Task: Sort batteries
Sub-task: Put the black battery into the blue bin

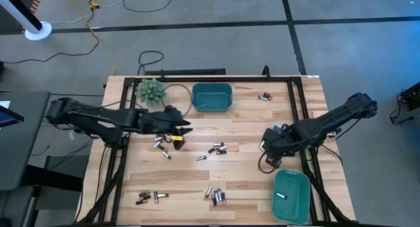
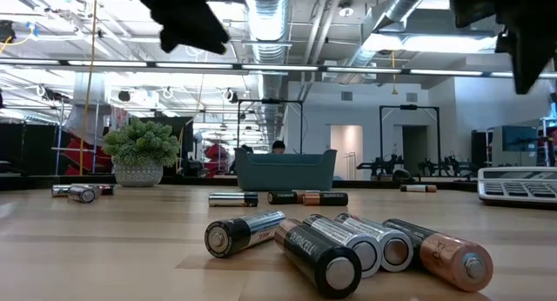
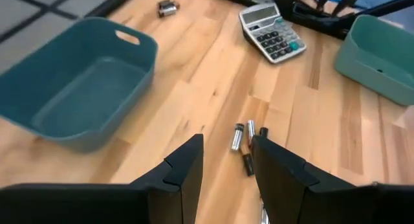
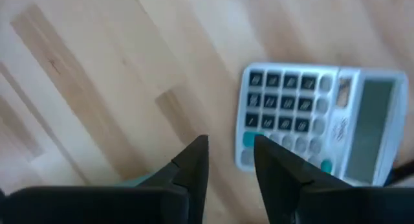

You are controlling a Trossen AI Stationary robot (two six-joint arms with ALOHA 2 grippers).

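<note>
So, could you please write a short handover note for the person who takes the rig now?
Left gripper: open, empty, above the table beside the empty back bin, over loose batteries.
Right gripper: holds nothing, fingers slightly apart, over the calculator near the right bin.
Done: one battery lies in the right bin.
Left: nearly all. Batteries lie loose in groups at the middle, the middle left, the front left, the front middle and the back right.
</note>
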